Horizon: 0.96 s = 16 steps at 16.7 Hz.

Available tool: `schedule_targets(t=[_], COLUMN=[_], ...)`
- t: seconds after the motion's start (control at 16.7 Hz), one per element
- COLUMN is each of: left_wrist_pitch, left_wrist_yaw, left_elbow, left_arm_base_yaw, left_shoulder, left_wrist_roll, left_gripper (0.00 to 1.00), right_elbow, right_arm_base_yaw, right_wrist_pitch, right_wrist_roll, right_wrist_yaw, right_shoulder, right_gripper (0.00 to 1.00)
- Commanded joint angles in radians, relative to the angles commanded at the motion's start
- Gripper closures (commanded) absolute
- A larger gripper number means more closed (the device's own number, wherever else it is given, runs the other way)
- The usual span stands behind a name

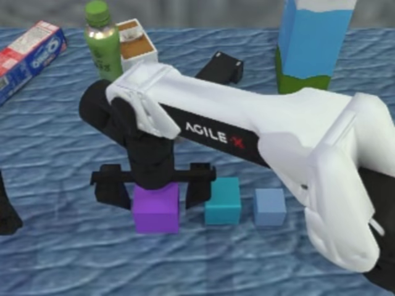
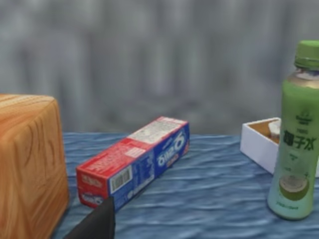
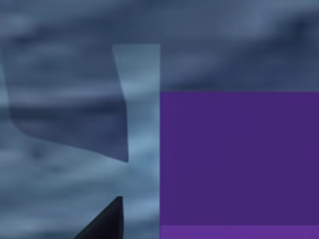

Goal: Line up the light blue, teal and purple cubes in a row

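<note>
1. Across the table [image 1: 62, 246], from the right edge of the top view, the right arm reaches over to the purple cube [image 1: 156, 208]; the right gripper [image 1: 157, 185] sits directly above that cube, its fingers spread wide, one on each side of it, apart from its faces.
2. Behind and well right of the purple cube stands a tall blue-and-green carton [image 1: 311, 43].
3. Far behind and to the left of the purple cube lies a red-and-blue Oreo box [image 1: 28, 57], with a green bottle [image 1: 103, 42] and a white tray [image 1: 137, 44] closer in behind the cube; the left wrist view also shows a wooden block [image 2: 27, 164].
4. At the left edge, level with the purple cube, only a dark bit of the left gripper [image 1: 6, 213] shows; whether it is apart or together I cannot tell.
5. Just right of the purple cube, with a gap, sits the teal [image 1: 223, 200].
6. Right of the teal, farther from the purple cube, sits the light blue [image 1: 270, 206], forming one row.
</note>
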Motion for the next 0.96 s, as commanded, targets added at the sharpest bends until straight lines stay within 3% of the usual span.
schedule_targets(t=[0.36,0.96], left_wrist_pitch=[0.0,0.0], left_wrist_yaw=[0.0,0.0], left_elbow=[0.0,0.0], left_arm_base_yaw=[0.0,0.0], left_shoulder=[0.0,0.0], left_wrist_roll=[0.0,0.0], left_gripper=[0.0,0.0], right_elbow=[0.017,0.373], right_arm_base_yaw=[0.0,0.007], right_wrist_pitch=[-0.016,-0.323], right_wrist_roll=[0.0,0.0], right_wrist_yaw=[0.0,0.001], right_shoulder=[0.005,0.05], right_gripper=[0.0,0.0])
